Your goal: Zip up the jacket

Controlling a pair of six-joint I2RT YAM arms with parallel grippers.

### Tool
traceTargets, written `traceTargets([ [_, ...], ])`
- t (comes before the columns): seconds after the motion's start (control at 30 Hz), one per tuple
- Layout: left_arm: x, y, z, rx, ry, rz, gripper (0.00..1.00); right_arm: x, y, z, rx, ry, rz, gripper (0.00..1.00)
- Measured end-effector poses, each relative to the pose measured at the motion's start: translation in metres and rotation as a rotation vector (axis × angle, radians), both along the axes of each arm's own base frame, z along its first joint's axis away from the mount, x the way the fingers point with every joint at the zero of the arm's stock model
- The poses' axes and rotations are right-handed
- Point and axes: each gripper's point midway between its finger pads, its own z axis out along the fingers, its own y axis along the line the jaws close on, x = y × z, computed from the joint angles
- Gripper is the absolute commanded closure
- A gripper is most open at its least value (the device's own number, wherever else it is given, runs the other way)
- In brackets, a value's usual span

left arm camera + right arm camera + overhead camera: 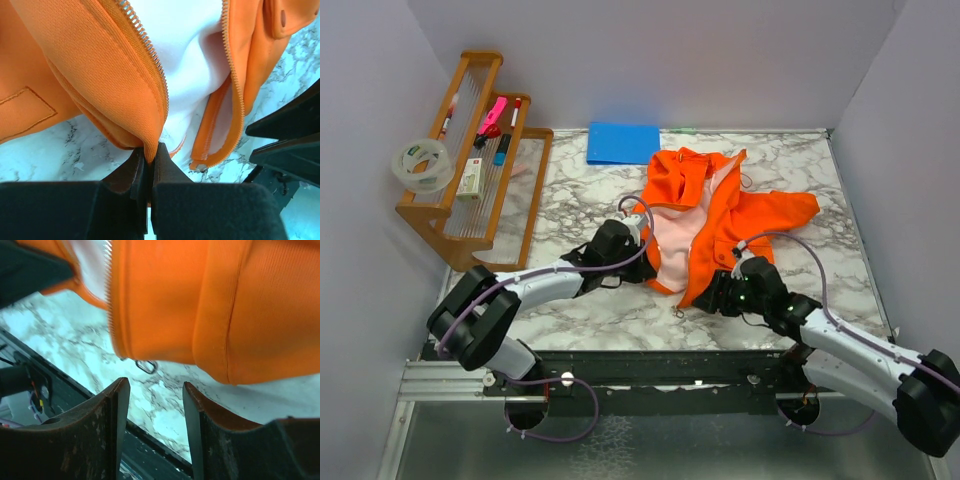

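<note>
The black left claw (pixel 150 153) is clamping the hem of the bright orange fabric jacket (pixel 115 75); the right claw (pixel 155 387) is gaping wide, empty.

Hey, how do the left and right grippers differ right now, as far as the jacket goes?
The left gripper is shut, its fingers pinching the bottom corner of one panel of the jacket; the right gripper is open and holds nothing. The left touches fabric; the right sits just short of the other panel's hem, by the small metal ring. Both are at the jacket's lower edge.
</note>
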Motion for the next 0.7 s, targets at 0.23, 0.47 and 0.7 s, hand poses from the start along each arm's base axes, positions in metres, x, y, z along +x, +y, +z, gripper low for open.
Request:
traceTargets([
  [0.23,0.001,0.004,-0.008,0.042,-0.006,-0.002,1.0,-0.017,0.001,-0.04,-0.045,0.108,-0.007,0.42],
  [0.47,-0.006,-0.005,-0.02,0.087,-0.007,-0.035,1.0,0.005,0.016,-0.035,0.032,0.054,-0.057,0.33],
  [0.7,-0.013,-0.014,-0.041,0.145,0.011,-0.068,1.0,0.026,0.024,-0.032,0.065,-0.007,-0.093,0.31],
])
